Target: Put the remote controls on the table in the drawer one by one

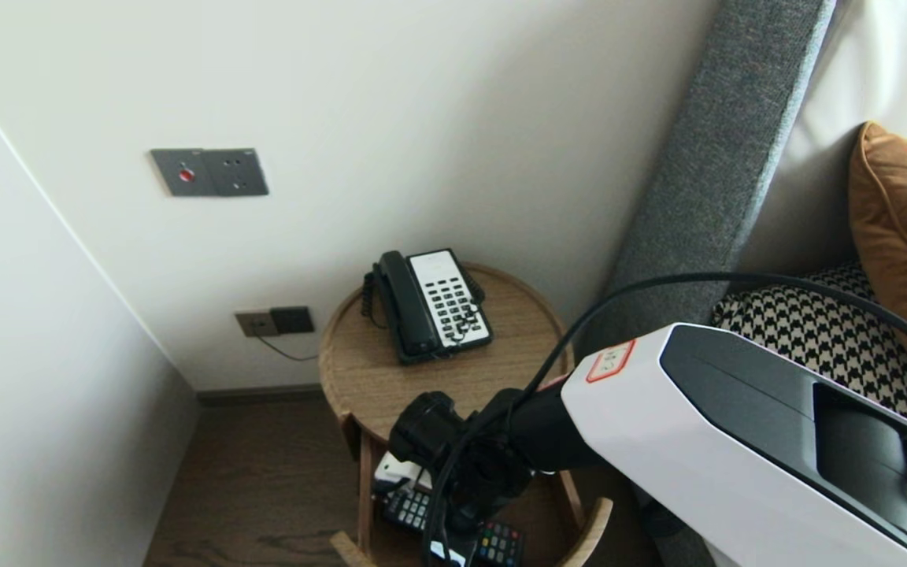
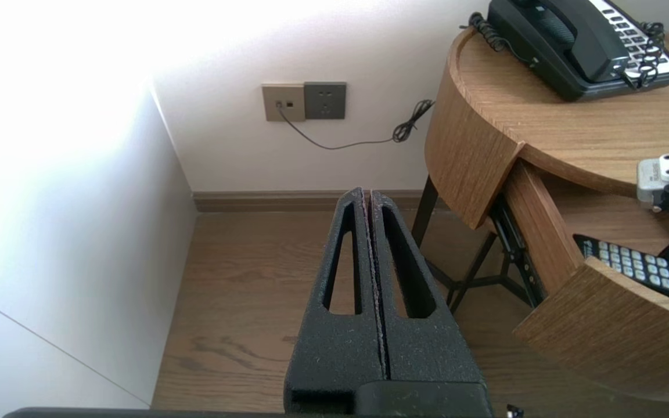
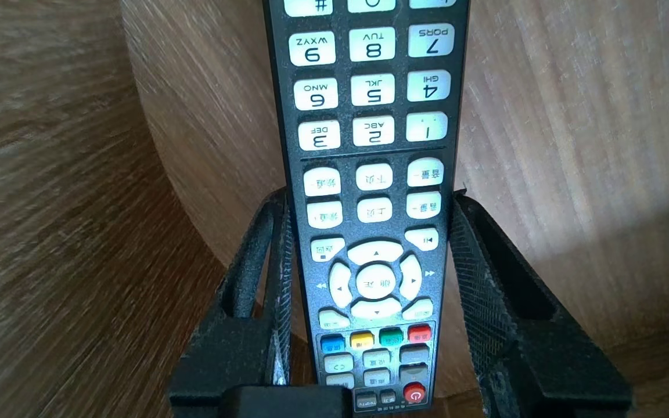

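Walls: plain white walls (image 1: pixel 422 94) meet in a corner behind the table, with a brown skirting board along the foot.
Floor: dark brown wooden plank floor (image 1: pixel 264 480) fills the corner and runs under the table.
Bed: a grey upholstered headboard (image 1: pixel 721 157) leans along the robot's right. An orange cushion (image 1: pixel 902 220) and a black-and-white houndstooth pillow (image 1: pixel 816 331) lie beside it.
Table: a round light-oak bedside table (image 1: pixel 516 354) with a raised rim stands between the wall and the bed.
Drawer: the table's curved oak drawer (image 2: pixel 601 337) stands pulled out below the top.
Telephone: a black corded telephone with a white keypad (image 1: pixel 430 303) sits on the table top, towards the wall.
Remote: the black remote control with white keys (image 3: pixel 372 116) is in the open drawer, keys up. Whether it rests on the drawer floor cannot be told.
Right gripper: the right gripper (image 3: pixel 370 200) reaches down into the drawer, its black fingers (image 3: pixel 485 278) clamped on the two long edges of the remote, near the coloured buttons.
Left gripper: the left gripper (image 2: pixel 369 194) hangs over the floor on the table's left, fingers pressed together, holding nothing.
Wall plates: a dark grey switch plate with a red dot (image 1: pixel 209 172) sits high on the wall. A bronze-and-grey socket plate (image 1: pixel 274 321) sits low, with a thin black cable (image 2: pixel 358 142) plugged in.
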Controlling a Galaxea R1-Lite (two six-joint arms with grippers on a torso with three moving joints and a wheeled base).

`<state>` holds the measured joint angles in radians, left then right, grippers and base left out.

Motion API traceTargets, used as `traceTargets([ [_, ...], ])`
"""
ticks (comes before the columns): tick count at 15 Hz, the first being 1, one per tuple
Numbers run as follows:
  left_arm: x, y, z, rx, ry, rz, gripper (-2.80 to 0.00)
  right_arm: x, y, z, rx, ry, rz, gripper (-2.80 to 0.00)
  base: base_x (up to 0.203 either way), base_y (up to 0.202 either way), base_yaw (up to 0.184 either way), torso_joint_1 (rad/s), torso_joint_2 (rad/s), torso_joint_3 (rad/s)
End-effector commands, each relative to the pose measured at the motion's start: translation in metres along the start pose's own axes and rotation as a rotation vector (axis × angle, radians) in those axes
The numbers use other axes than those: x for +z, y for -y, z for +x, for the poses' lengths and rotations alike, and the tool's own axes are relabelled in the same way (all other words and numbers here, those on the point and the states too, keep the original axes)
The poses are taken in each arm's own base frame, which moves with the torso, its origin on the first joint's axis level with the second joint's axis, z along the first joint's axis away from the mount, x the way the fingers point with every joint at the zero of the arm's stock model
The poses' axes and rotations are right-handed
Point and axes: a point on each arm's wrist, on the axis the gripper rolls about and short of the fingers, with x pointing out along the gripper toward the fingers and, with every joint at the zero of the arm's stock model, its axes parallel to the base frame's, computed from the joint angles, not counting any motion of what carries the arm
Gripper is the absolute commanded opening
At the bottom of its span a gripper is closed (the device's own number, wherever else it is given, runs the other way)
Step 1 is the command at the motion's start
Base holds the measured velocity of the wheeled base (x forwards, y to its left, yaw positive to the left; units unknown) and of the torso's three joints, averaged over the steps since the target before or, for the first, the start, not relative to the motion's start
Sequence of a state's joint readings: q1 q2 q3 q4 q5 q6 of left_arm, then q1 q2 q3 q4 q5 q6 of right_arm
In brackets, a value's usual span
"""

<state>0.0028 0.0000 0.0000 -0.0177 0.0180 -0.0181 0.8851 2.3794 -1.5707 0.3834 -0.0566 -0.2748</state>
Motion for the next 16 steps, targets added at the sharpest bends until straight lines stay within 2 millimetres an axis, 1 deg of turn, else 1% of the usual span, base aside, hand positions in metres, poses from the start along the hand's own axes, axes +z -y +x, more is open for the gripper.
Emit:
traceTargets([
  [1,0.0,0.0,0.0,0.001,0.004,0.0,-2.8,-0.002,-0.001,0.004,0.004,-0.013,0.006,-2.8,0.0,0.0,0.0,0.0,0.0,0.0],
  [4,0.0,0.0,0.0,0.001,0.004,0.0,-2.8,-0.005,-0.003,0.007,0.01,-0.029,0.045,-2.8,0.0,0.0,0.0,0.0,0.0,0.0],
  [8,0.0,0.0,0.0,0.001,0.004,0.0,-2.8,-0.007,-0.004,0.011,0.012,-0.038,0.046,-2.8,0.0,0.0,0.0,0.0,0.0,0.0],
  [13,0.0,0.0,0.0,0.001,0.004,0.0,-2.8,-0.007,-0.008,0.022,0.013,-0.038,0.038,-2.8,0.0,0.0,0.0,0.0,0.0,0.0],
  [16,0.0,0.0,0.0,0.001,0.004,0.0,-2.8,-0.011,-0.01,0.026,0.017,-0.049,0.036,-2.8,0.0,0.0,0.0,0.0,0.0,0.0],
])
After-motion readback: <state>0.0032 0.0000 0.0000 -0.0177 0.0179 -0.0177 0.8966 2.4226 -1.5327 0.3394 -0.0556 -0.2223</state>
